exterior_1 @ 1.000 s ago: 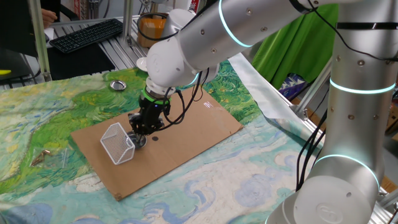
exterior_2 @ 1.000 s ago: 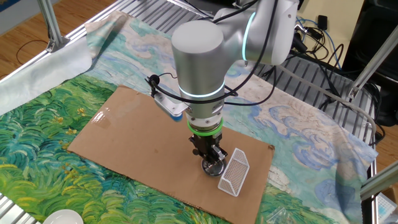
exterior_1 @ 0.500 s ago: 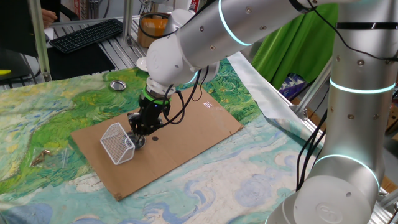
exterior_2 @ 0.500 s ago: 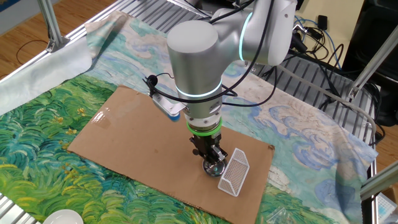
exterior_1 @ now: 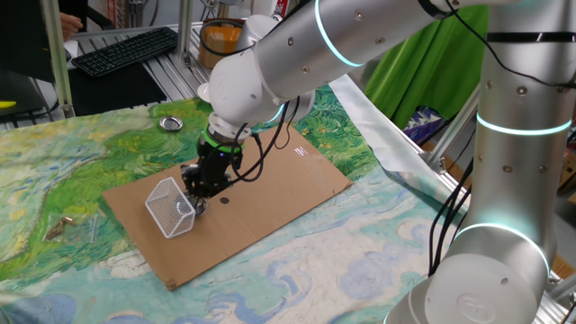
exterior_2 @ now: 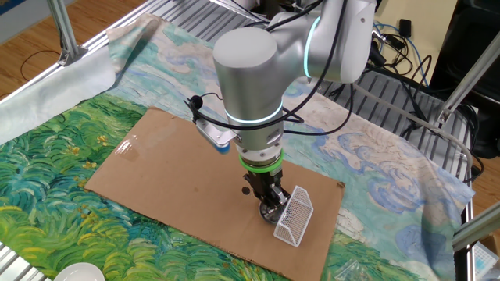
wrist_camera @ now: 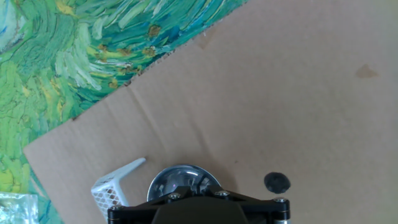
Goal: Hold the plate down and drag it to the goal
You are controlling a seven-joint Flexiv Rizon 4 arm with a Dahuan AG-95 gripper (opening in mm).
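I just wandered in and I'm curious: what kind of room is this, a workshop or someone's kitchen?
Most likely a robotics lab. A big robot arm works over a cardboard sheet laid on a painted cloth, the table is built from aluminium framing, and a computer keyboard sits nearby.

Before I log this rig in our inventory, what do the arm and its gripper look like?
The arm is glossy silver-grey, built of thick rounded segments with glowing cyan light rings at the joints. A bright green collar sits at the wrist, above a compact black gripper. Thin black cables loop loosely from the wrist beside it. A small blue-and-white module is mounted on the wrist in the other fixed view.
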